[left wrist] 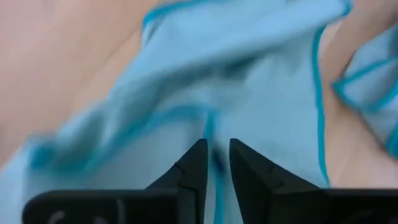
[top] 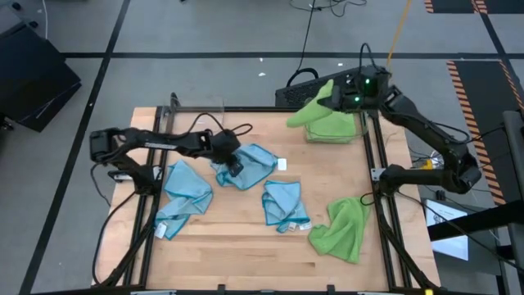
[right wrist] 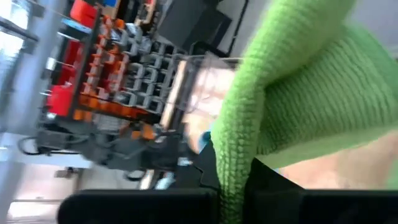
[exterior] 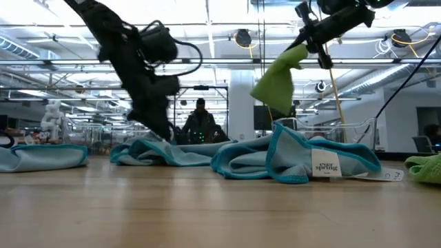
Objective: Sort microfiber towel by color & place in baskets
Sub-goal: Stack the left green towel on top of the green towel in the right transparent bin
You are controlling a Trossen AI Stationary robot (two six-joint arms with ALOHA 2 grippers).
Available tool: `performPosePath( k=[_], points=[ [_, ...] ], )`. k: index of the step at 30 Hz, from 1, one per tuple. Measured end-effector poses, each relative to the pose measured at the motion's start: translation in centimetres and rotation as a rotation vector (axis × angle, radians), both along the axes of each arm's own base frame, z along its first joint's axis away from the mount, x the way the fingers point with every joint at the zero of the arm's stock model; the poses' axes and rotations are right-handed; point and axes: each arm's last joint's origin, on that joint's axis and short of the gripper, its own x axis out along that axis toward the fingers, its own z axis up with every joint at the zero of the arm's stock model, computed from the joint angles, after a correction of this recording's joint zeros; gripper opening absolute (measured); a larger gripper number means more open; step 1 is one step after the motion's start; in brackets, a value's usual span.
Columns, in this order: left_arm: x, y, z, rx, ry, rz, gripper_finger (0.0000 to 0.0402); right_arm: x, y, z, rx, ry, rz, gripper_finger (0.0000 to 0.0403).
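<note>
A blue towel (exterior: 296,160) lies nearest. The left hand (left wrist: 216,163) pinches another blue towel (top: 246,166) to lift it. The right hand (top: 332,100), shut tight, holds a green towel (top: 311,112) over the far right basket (top: 336,131).

Left end effector (top: 235,166) is gripping the towel (top: 250,164) at upper centre of the tabletop (top: 246,238). Second towel (top: 184,192) is lying just left of it, third towel (top: 285,205) lower right of it. Fourth towel (top: 344,229) is lying at lower right near the tabletop edge. Right end effector (top: 334,96) is hanging at upper right, a held towel (top: 311,111) draping over the basket (top: 334,131). Other basket (top: 201,111) is standing at upper left.
</note>
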Motion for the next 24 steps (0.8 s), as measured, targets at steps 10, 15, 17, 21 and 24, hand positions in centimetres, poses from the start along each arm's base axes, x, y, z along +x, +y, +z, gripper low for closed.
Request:
performPosePath(
  k=[10, 15, 17, 21, 24],
  points=[
    [-3.1, -1.1, 2.6, 0.007, 0.097, 0.072, 0.0060, -2.6, -2.8, 0.2, -0.036, 0.107, 0.072, 0.0001],
    [-3.3, -1.1, 3.3, 0.000, 0.053, 0.104, 0.0060, -3.3, -4.9, 0.6, -0.143, 0.123, 0.119, 0.0002],
    [-3.3, -1.1, 3.5, -0.014, 0.037, 0.134, 0.0060, -3.6, -5.7, 0.3, -0.155, 0.142, 0.142, 0.0002],
    [-3.2, -1.4, 3.4, -0.045, 0.030, 0.165, 0.0060, -4.3, -6.4, -1.0, -0.128, 0.228, 0.205, 0.0003],
    [-3.1, -1.8, 3.4, -0.052, 0.029, 0.158, 0.0060, -4.5, -6.6, -1.9, -0.139, 0.281, 0.274, 0.0003]
  ],
)
